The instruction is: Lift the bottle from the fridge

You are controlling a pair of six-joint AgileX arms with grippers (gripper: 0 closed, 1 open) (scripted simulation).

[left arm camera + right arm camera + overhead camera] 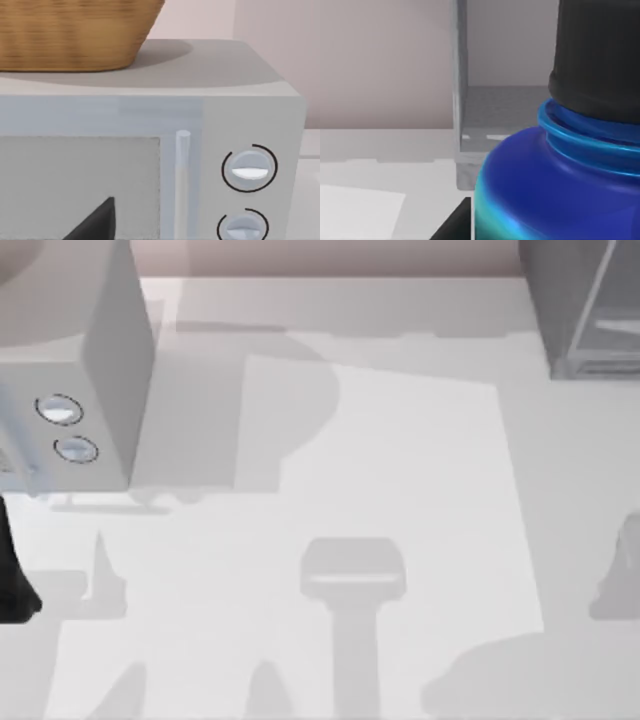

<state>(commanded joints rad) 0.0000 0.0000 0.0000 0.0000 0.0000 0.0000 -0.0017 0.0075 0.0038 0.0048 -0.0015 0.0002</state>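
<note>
Blue bottle close before the right wrist camera

The small blue bottle with round black cap (555, 185) sits outside the large grey see-through-panelled fridge (585, 310) at the white bench (400, 460) far right; right pincer possibly grasping it, cannot tell.

A pale grey table (400, 490) crossed by soft shadows meets a pinkish wall (330, 255) behind.

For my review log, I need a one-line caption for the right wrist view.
Close-up of the blue bottle with its black cap, the fridge open behind it.
</note>
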